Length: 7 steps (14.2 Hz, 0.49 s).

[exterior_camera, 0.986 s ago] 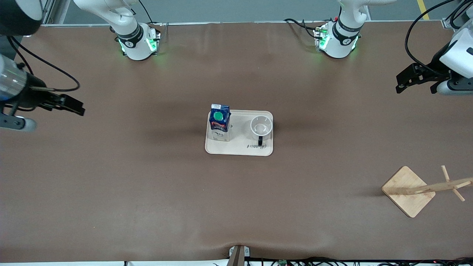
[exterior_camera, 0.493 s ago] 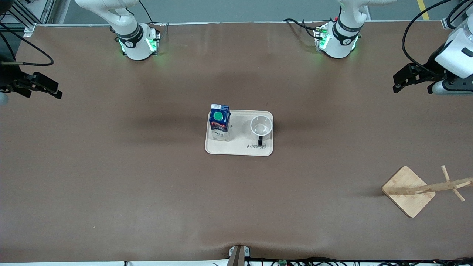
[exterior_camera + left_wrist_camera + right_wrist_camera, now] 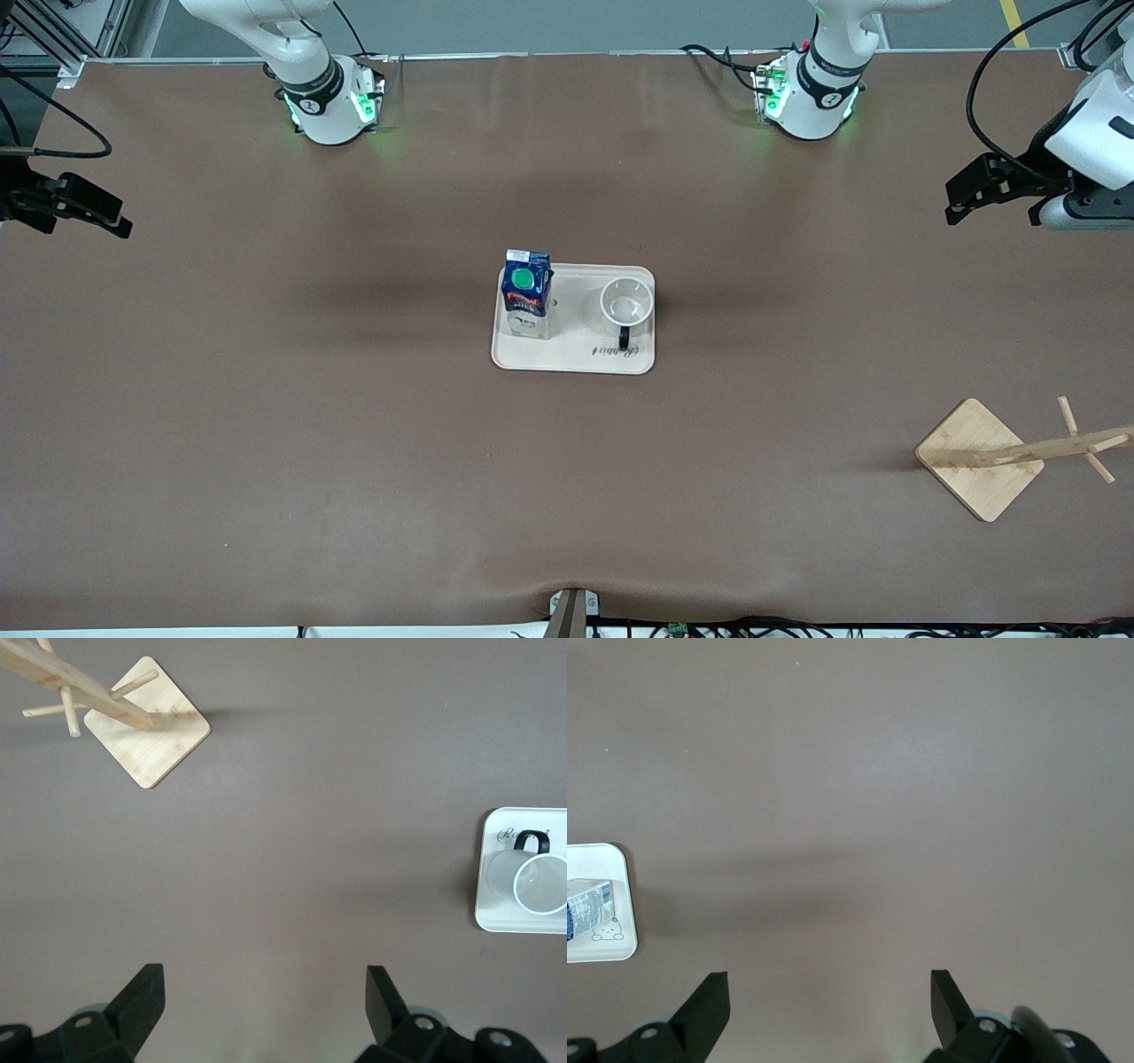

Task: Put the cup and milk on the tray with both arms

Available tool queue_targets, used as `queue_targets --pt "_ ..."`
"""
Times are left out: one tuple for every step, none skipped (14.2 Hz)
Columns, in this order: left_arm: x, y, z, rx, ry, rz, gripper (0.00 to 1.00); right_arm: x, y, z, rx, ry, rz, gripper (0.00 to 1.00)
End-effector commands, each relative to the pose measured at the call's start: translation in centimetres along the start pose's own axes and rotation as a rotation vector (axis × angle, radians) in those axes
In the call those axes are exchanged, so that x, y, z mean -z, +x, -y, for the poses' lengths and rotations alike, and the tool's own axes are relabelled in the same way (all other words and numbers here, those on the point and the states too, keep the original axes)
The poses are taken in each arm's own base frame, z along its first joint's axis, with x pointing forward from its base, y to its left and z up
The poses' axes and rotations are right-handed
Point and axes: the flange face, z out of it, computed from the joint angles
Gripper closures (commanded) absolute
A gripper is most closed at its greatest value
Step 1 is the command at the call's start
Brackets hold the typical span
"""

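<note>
Both end effectors, left (image 3: 961,190) and right (image 3: 111,217), hang wide open and empty over the table's ends, while cup (image 3: 627,303) and milk (image 3: 526,291) stand on the tray (image 3: 576,359), so placing looks done and only parking remains.

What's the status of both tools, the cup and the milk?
Left tool and right tool open, empty, at table ends. Cup and milk upright on tray. Nothing obstructing.

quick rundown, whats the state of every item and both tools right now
cup: upright on the tray, empty, handle toward the front camera
milk: upright on the tray, green cap on
tray: flat on the table, holding both
wooden stand: bare, holds nothing
left tool: open, empty, over bare table
right tool: open, empty, over bare table
</note>
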Motion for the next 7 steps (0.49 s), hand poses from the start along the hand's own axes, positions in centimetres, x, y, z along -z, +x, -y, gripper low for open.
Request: queue_targets --pt "0.33 0.45 -0.02 0.007 0.019 -0.011 0.00 0.65 0.17 -0.08 0.006 -0.021 0.001 0.00" --pt "0.33 0.45 0.07 0.011 0.020 -0.012 0.00 0.65 0.18 -0.33 0.008 -0.021 0.001 0.00" --pt "0.33 0.46 0.16 0.011 0.020 -0.012 0.00 0.64 0.16 -0.42 0.008 -0.021 0.002 0.00" --pt "0.33 0.46 0.24 0.012 0.020 -0.011 0.00 0.64 0.16 -0.42 0.009 -0.021 0.002 0.00" --pt "0.31 0.45 0.24 0.014 0.020 -0.010 0.00 0.74 0.20 -0.56 0.006 -0.019 -0.002 0.00" --pt "0.30 0.43 0.14 0.012 0.019 -0.008 0.00 0.75 0.22 -0.56 0.006 -0.019 -0.004 0.00" --pt "0.21 0.41 0.23 0.014 0.019 -0.005 0.00 0.75 0.22 -0.55 0.006 -0.018 -0.004 0.00"
